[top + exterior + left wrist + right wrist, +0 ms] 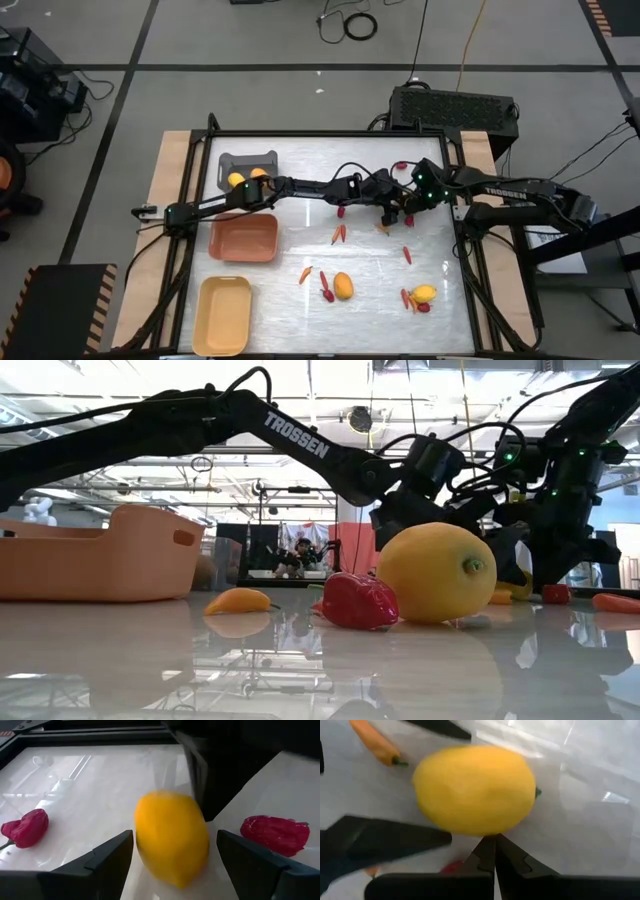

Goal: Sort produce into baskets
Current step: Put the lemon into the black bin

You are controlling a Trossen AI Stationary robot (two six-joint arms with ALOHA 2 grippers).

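Looking down from high up, the left arm lies across the table from 9 o'clock, and the left gripper (385,214) is a bit past the middle, toward 2 o'clock. The right gripper (409,210) comes in from 3 o'clock, and the two tips are v. close. The grey basket (247,160) is at 10 o'clock w/ two lemons (247,178) in it. The orange basket (243,238) is at 9 and the pale yellow basket (223,316) at 7. The front lemon (343,286) sits at 6 next to a red pepper (327,292) and an orange pepper. The corner lemon (424,293) is at 4. Low view: the front lemon (440,572) looks big, w/ the red pepper touching it at 9 o'clock, then the orange pepper, then the orange basket (100,555). Both arms are behind them. Left wrist view: the left gripper (175,836) is spread wide, one finger on each side of the mid lemon (172,837), not squeezing it. Red pieces (26,827) lie on the table on both sides. Right wrist view: the right gripper (492,840) is pinched closed on nothing, its tip right at the edge of the mid lemon (475,790). Another orange pepper lies nearby.
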